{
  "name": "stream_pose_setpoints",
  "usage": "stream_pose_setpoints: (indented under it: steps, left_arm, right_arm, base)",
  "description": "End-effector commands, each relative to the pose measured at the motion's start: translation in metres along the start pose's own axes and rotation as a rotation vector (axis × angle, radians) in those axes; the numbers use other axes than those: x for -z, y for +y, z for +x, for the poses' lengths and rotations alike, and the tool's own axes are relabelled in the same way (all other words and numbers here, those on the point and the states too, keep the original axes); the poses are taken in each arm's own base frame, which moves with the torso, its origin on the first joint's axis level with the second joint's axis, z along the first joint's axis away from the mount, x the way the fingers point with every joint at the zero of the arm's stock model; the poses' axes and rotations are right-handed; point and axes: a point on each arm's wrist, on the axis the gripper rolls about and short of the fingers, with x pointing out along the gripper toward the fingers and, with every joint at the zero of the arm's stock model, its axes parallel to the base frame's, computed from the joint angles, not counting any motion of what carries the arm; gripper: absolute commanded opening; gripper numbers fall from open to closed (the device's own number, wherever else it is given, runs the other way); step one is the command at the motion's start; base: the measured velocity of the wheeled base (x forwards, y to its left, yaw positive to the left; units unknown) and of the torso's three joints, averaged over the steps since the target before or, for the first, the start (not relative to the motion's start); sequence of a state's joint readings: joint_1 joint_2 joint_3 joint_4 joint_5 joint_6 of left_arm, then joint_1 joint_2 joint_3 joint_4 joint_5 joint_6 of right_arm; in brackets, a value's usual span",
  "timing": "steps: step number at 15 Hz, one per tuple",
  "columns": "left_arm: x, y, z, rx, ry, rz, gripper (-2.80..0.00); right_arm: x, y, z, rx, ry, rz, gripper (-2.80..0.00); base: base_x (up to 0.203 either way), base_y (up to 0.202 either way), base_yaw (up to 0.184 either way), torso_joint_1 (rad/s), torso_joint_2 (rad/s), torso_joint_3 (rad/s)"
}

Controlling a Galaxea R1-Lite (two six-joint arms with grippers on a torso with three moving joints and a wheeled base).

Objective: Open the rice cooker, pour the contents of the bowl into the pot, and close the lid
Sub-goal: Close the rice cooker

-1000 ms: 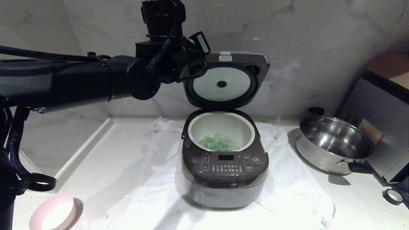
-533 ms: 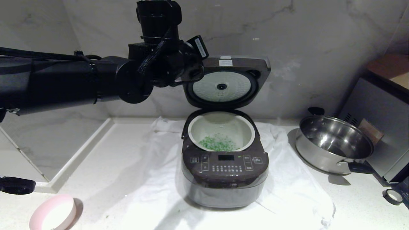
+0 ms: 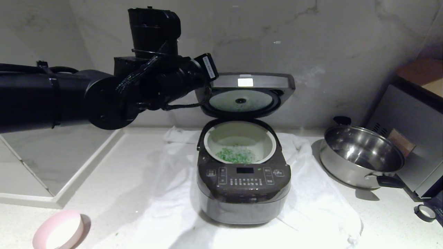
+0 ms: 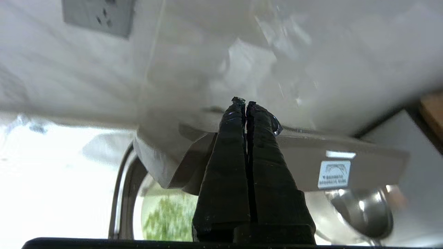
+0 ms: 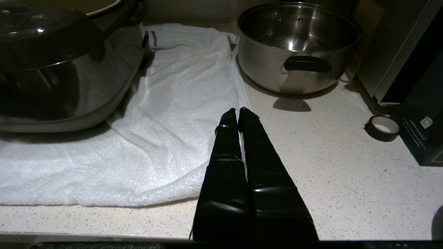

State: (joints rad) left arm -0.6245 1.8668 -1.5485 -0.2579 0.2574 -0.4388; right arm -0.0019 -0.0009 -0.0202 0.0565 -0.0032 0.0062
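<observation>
The rice cooker [image 3: 243,193] stands on a white towel with its lid [image 3: 254,82] hinged up and tilted forward over the pot [image 3: 211,143]. The contents, green bits [image 3: 237,155], lie in the pot's bottom. The pink bowl [image 3: 57,231] sits at the counter's front left and shows only its white inside. My left arm [image 3: 104,100] reaches in from the left to the lid's back left corner. In the left wrist view my left gripper [image 4: 245,102] is shut, its tips over the lid's top edge [image 4: 311,155]. My right gripper [image 5: 238,110] is shut and empty, low over the counter.
A shiny steel pan [image 3: 361,155] with black handles stands to the right of the cooker. A dark appliance [image 3: 408,135] and a tape roll [image 3: 425,212] are at the far right. The white towel [image 3: 166,193] spreads under the cooker. The marble wall is close behind.
The lid has swung from nearly upright to tilted forward and down. My left arm has drawn back to the left and lowered with it.
</observation>
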Motion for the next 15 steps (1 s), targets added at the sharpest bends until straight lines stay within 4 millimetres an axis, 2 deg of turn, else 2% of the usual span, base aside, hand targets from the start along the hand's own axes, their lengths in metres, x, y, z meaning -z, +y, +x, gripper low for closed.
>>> stream_pose_setpoints:
  steps: [1, 7, 8, 11, 15]
  left_arm:
    - [0.004, 0.003, -0.004, -0.006, 0.024, 0.005, -2.80]
    - [0.045, 0.019, -0.007, -0.060, 0.156, 0.047, -2.80]
    - [0.047, 0.020, -0.007, -0.064, 0.164, 0.049, -2.80]
    - [0.050, 0.020, -0.007, -0.063, 0.172, 0.052, -2.80]
    - [0.050, 0.019, -0.009, -0.065, 0.171, 0.053, -2.80]
  right_arm:
    - [0.000, 0.000, 0.000, 0.000, 0.001, 0.000, -2.80]
    - [-0.001, 0.000, 0.000, -0.005, -0.013, -0.016, -2.80]
    - [-0.010, 0.000, -0.002, -0.012, -0.058, -0.015, -2.80]
    - [-0.067, 0.002, -0.011, -0.067, -0.135, -0.014, -2.80]
    - [-0.162, 0.005, 0.011, -0.175, -0.132, 0.019, -2.80]
  base:
    - [0.000, 0.000, 0.000, 0.000, 0.00, 0.000]
    - [0.000, 0.000, 0.000, 0.000, 0.00, 0.000]
    - [0.000, 0.000, 0.000, 0.000, 0.00, 0.000]
    - [0.000, 0.000, 0.000, 0.000, 0.00, 0.000]
    - [0.000, 0.000, 0.000, 0.000, 0.00, 0.000]
